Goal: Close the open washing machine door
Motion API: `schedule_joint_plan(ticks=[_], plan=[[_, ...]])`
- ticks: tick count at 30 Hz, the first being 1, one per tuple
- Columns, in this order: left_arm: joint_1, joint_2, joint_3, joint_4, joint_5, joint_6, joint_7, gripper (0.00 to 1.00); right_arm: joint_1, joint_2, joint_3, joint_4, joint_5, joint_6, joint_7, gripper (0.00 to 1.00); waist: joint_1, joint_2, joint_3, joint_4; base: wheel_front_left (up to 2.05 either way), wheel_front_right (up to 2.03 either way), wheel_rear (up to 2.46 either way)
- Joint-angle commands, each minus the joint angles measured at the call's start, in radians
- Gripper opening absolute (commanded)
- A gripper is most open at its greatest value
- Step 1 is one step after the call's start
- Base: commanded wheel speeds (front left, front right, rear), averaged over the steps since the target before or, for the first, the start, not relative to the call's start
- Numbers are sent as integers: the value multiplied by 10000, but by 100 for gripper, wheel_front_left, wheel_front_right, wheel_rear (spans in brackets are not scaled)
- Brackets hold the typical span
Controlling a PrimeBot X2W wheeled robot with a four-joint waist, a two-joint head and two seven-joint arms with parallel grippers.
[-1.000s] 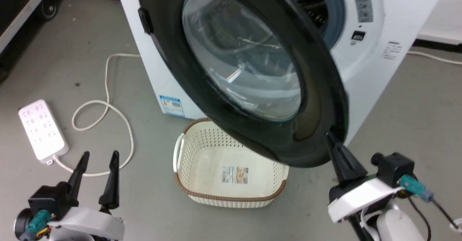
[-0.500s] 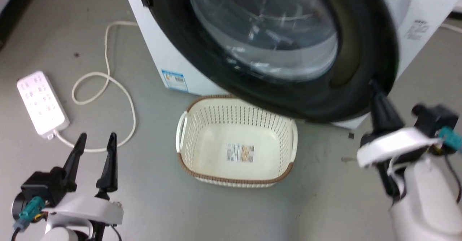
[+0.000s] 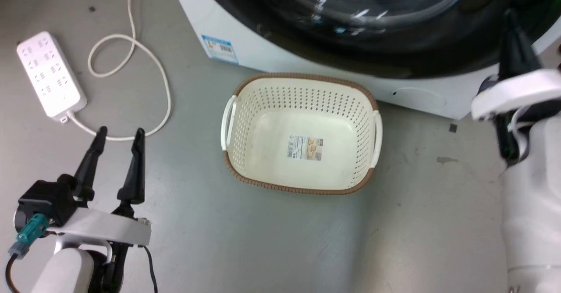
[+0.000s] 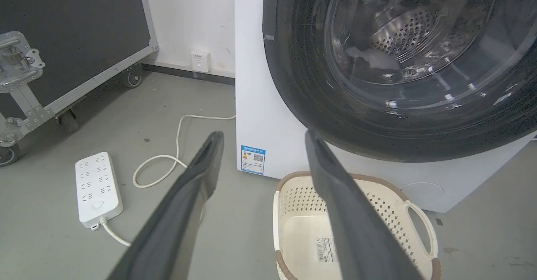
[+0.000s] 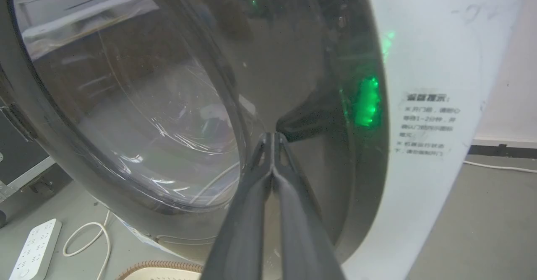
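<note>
left gripper (image 3: 121,130): fingers apart, idle at 8 o'clock, holding nothing.
basket (image 3: 302,77): centre floor; i leave it alone.
right gripper (image 5: 272,136): fingers pressed together, tip on the rim at 2 o'clock.
washing machine door (image 3: 394,62): 12 o'clock, nearly flush; i push straight in, firmly, until it latches.
washing machine (image 3: 210,21): latch unseen.

On grey floor (image 3: 263,240), cream perforated basket (image 3: 302,98) with brown rim and a label (image 3: 305,148) inside, white power strip (image 3: 50,76) with looped cord (image 3: 130,3) well apart to its left, black wheeled case (image 4: 71,32) and wall socket (image 4: 200,60) farther back.
</note>
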Motion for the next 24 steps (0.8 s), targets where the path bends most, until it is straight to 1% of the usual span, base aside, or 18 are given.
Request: schedule_joint_plan(ticks=[1, 8, 13, 17, 23, 24], plan=[[-152, -97, 97, 44, 109, -114, -53, 100, -381, -20, -218, 112, -147, -9, -86, 0, -2, 0, 123, 96, 0, 0, 0], [-281, -372, 387, 232, 354, -420, -53, 100, -1084, -20, -772, 326, -579, -9, -123, 0, -2, 0, 233, 166, 0, 0, 0], [-221, -497, 596, 367, 494, -542, -53, 100, -1184, -20, -1098, 168, -531, -9, -127, 0, -2, 0, 74, 54, 0, 0, 0], [-38, -546, 732, 444, 622, -591, -53, 100, -968, -20, -915, -205, -194, -9, -128, 0, -2, 0, -351, -161, 0, 0, 0], [362, -614, 828, 532, 832, -512, -53, 100, 190, -20, -468, -1477, 463, -9, -128, 0, -2, 0, -1442, -679, 0, 0, 0], [362, -614, 828, 532, 832, -512, -53, 100, 190, -20, -468, -1477, 463, -9, -128, 0, -2, 0, -1442, -679, 0, 0, 0]])
